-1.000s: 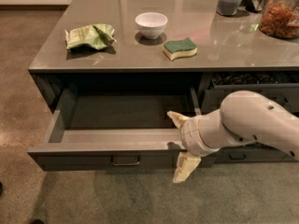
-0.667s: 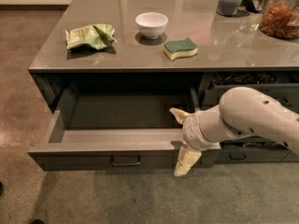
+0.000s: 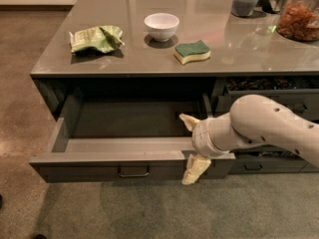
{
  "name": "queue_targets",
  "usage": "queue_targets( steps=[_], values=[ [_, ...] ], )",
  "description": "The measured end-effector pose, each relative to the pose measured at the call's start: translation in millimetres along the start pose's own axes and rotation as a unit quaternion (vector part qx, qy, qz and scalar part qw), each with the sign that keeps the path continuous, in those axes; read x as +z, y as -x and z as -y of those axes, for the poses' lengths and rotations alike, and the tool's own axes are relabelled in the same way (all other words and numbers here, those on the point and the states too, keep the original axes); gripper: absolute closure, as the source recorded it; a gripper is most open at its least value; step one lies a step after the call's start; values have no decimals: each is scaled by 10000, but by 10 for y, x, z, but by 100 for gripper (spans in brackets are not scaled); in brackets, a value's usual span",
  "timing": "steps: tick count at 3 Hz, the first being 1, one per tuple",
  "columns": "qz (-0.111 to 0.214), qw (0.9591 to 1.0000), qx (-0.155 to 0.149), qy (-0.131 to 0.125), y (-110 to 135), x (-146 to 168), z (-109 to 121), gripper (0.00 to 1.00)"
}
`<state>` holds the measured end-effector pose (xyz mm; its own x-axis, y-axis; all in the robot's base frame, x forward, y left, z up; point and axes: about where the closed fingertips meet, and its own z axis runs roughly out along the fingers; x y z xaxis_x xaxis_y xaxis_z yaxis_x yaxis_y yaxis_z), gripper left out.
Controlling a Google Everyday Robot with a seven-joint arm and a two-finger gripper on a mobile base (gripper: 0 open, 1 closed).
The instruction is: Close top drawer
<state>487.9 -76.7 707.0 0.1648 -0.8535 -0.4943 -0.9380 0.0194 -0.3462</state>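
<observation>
Gripper (image 3: 185, 149) sits at the right end of the drawer (image 3: 79, 169), its two pale fingers (image 3: 188, 122) spread wide and straddling the front panel: one finger reaches over the top edge into the drawer, pointing toward 11 o'clock, and the other hangs down outside the front face, pointing toward 6 o'clock. I cannot tell whether either finger presses on the panel. The white arm (image 3: 269, 126) comes in from 3 o'clock, crossing in front of the neighbouring drawers.

The drawer is pulled far out from under the counter (image 3: 134, 59), toward 6 o'clock, and its smooth grey inside is bare. Its small loop handle (image 3: 133, 172) is at the middle of the front, at 9 o'clock from the lower finger and apart from it.

On the counter, a crumpled green bag (image 3: 95, 38) lies toward 10 o'clock, a white bowl (image 3: 161, 26) stands at 12 o'clock, and a green-and-yellow sponge (image 3: 192, 52) lies just beside the bowl at its 4 o'clock. A jar (image 3: 299, 14) of orange-brown pieces stands at 2 o'clock, by the right edge. Beneath the counter at 3 o'clock, a second drawer (image 3: 269, 85) is slightly open with dark contents showing.
</observation>
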Motion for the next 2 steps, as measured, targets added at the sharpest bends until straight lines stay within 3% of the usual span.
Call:
queue_targets(
  steps=[2],
  values=[
    [97,9994,130,-291,-196,332,439,1]
  ],
)
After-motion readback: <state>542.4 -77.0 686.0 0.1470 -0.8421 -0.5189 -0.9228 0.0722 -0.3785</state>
